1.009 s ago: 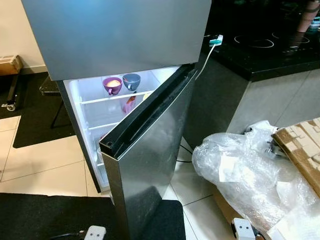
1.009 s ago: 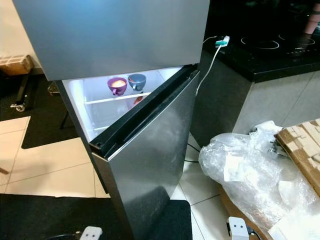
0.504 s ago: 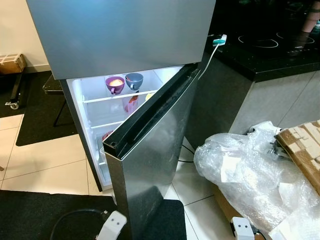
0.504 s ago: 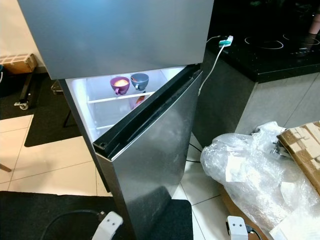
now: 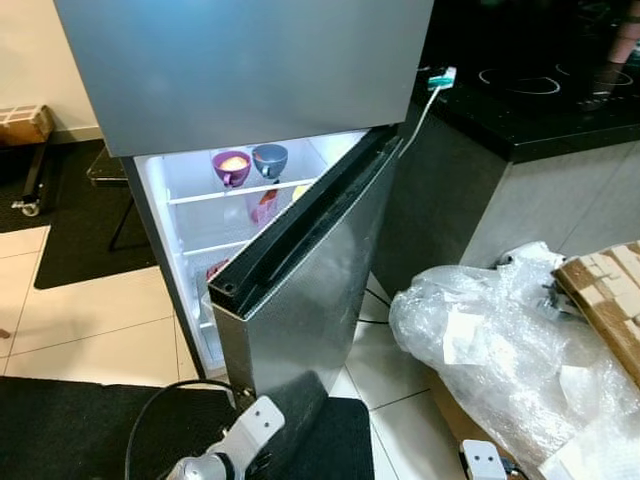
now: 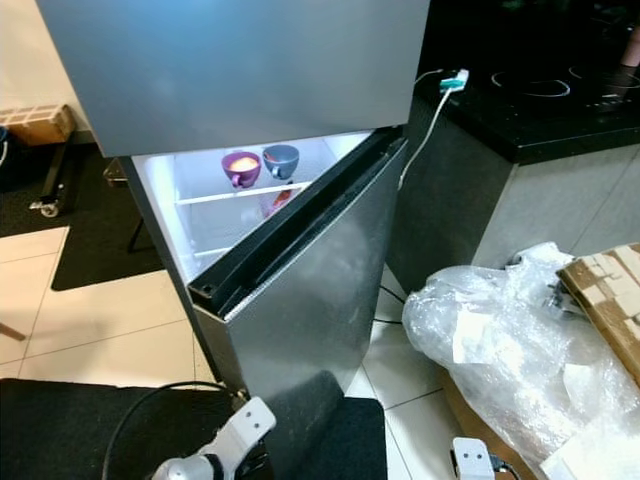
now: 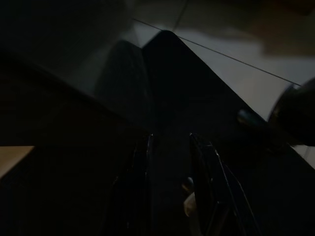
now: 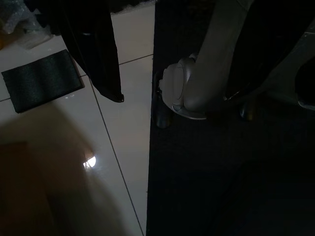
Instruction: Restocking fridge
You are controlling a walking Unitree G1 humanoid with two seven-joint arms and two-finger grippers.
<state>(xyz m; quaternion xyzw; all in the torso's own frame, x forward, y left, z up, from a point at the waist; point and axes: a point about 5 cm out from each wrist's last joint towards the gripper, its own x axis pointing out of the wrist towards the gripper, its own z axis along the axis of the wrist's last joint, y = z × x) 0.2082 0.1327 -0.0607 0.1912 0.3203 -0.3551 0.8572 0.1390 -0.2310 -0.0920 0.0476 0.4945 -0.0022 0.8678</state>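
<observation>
Left eye view: fridge door ajar, cups shelved.

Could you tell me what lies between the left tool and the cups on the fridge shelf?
The half-open fridge door lies between the left tool and the cups, in both eye views.

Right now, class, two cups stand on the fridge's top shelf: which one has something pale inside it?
The purple cup, to the left of the grey-blue cup on the top shelf. It shows a pale, lit filling; the other cup's inside looks dark.

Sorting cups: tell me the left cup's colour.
Purple cup, clearest in the left eye view.
</observation>
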